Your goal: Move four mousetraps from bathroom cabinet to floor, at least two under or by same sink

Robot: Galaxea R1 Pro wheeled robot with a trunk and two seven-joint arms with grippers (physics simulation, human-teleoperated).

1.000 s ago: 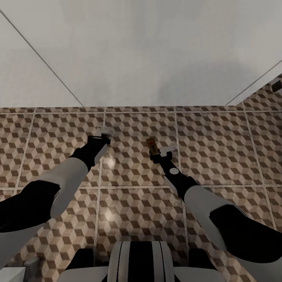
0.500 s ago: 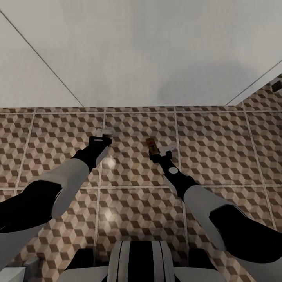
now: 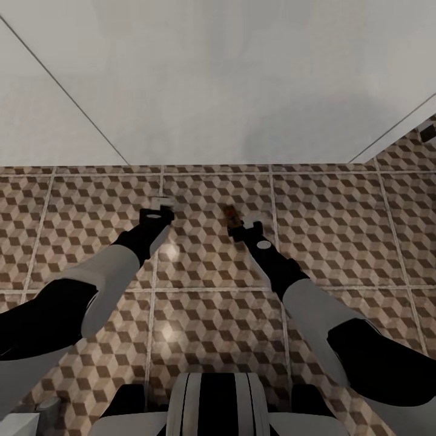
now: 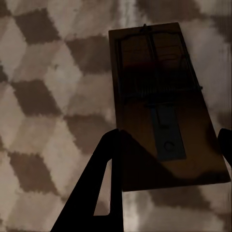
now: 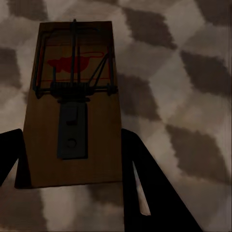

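Both arms reach forward and down over the bathroom floor (image 3: 339, 206), which has big square tiles with a brown, beige and white cube pattern and pale lines between them. A plain white surface (image 3: 230, 79) stands past the far edge of the tiles.

The left tool (image 3: 158, 209) is low over the floor, close to a pale line between two tiles. From the left wrist, a mousetrap (image 4: 159, 101) sits between its two dark fingers (image 4: 104, 193). It is a flat brown wooden board with thin grey wire bars and a grey metal plate. One finger touches one long edge of the board and the other finger is at the opposite edge, so the tool is closed part way and grips this trap. The cube tiles show right behind the trap.

The right tool (image 3: 242, 227) is also low over the floor, on the next tile. A second mousetrap (image 5: 75, 104) sticks out from between its fingers (image 5: 145, 188). This one has a red picture on the wood under the wire bars. The dark fingers press on both long sides of the board, so this tool too is closed part way and grips its trap. From the head, this trap is a small brown piece at the tip of the right tool, just above the tiles.

The two tools are near each other, side by side.
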